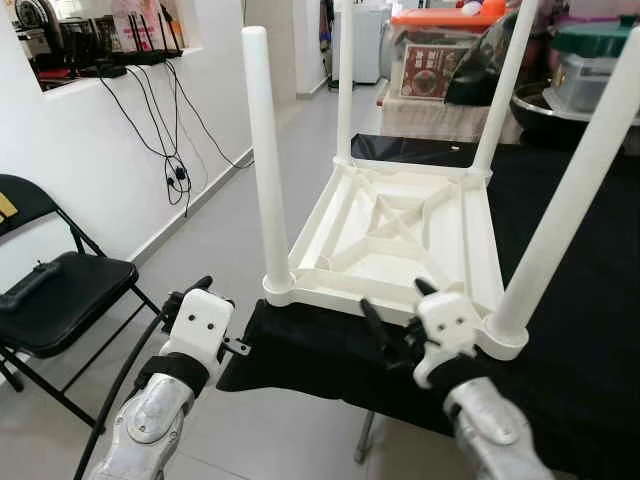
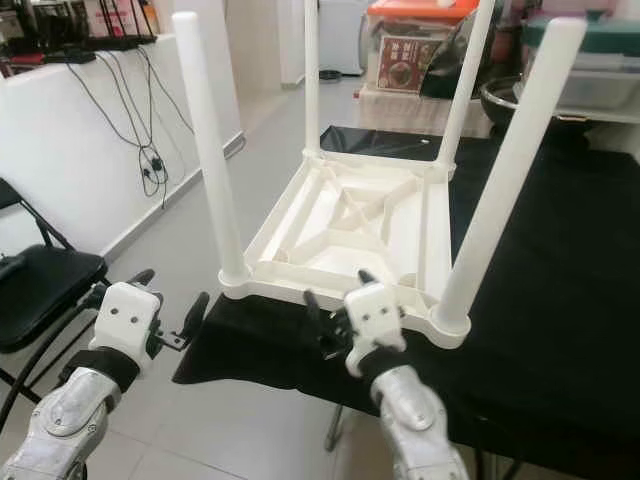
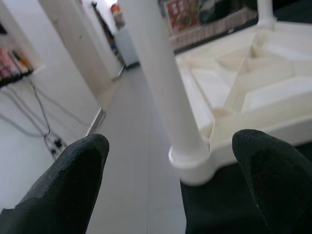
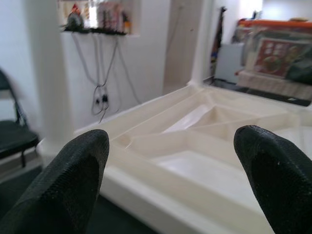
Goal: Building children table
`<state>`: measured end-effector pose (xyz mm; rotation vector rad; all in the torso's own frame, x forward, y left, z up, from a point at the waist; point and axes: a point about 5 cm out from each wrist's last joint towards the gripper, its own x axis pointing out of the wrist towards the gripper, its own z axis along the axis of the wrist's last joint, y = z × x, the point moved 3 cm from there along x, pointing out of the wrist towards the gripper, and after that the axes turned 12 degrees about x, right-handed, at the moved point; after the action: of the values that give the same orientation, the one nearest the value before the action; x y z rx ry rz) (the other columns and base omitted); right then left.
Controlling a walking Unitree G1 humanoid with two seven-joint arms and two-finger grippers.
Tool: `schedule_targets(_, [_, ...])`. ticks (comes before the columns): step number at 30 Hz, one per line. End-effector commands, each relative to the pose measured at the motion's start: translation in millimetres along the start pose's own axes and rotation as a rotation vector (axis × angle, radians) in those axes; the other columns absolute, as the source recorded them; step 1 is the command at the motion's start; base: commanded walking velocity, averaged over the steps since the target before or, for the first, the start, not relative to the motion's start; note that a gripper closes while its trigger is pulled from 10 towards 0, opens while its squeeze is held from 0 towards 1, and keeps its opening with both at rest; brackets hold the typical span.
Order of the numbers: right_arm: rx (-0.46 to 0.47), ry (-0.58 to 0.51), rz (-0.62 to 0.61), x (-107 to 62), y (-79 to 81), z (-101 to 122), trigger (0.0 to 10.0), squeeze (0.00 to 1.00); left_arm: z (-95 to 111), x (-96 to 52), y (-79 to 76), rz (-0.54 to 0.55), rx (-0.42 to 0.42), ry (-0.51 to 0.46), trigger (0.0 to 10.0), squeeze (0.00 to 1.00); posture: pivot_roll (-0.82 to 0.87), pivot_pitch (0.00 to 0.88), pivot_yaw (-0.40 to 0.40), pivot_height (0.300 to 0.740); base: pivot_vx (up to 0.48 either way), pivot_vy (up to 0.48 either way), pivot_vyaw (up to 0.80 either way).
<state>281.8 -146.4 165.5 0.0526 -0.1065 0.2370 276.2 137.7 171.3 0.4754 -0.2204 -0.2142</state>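
A white children's table [image 1: 390,235] lies upside down on a black-covered table [image 1: 590,320], its four legs pointing up. The near-left leg [image 1: 265,150] and near-right leg [image 1: 575,190] stand at the front corners. My left gripper [image 1: 222,315] is open, just left of the near-left corner, out past the black table's edge; its wrist view shows that leg [image 3: 161,83] between the fingers but farther off. My right gripper [image 1: 398,305] is open at the near rim of the white table, between the two front legs, holding nothing. The ribbed underside [image 4: 204,146] lies ahead of it.
A black folding chair [image 1: 60,300] stands on the floor at my left. Cables [image 1: 175,170] hang down the white wall beyond it. Boxes and storage tubs [image 1: 440,60] are stacked behind the table. Grey floor runs down a corridor on the left.
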Motion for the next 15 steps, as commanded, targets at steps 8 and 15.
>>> schedule_targets(8, [0.001, -0.028, -0.056, 6.9, -11.7, 16, 10.0, 0.0, 5, 14.5, 9.4, 0.004, -0.017, -0.022, 10.0, 0.0, -0.06, 0.036, 0.037, 0.74, 0.0, 0.0, -0.56])
schedule_targets(15, [0.063, -0.028, 0.069, 4.9, 11.5, 16, 10.0, 0.0, 6, 16.8, 8.6, -0.003, -0.035, -0.022, 10.0, 0.0, -0.06, 0.041, 0.04, 0.74, 0.0, 0.0, -0.8])
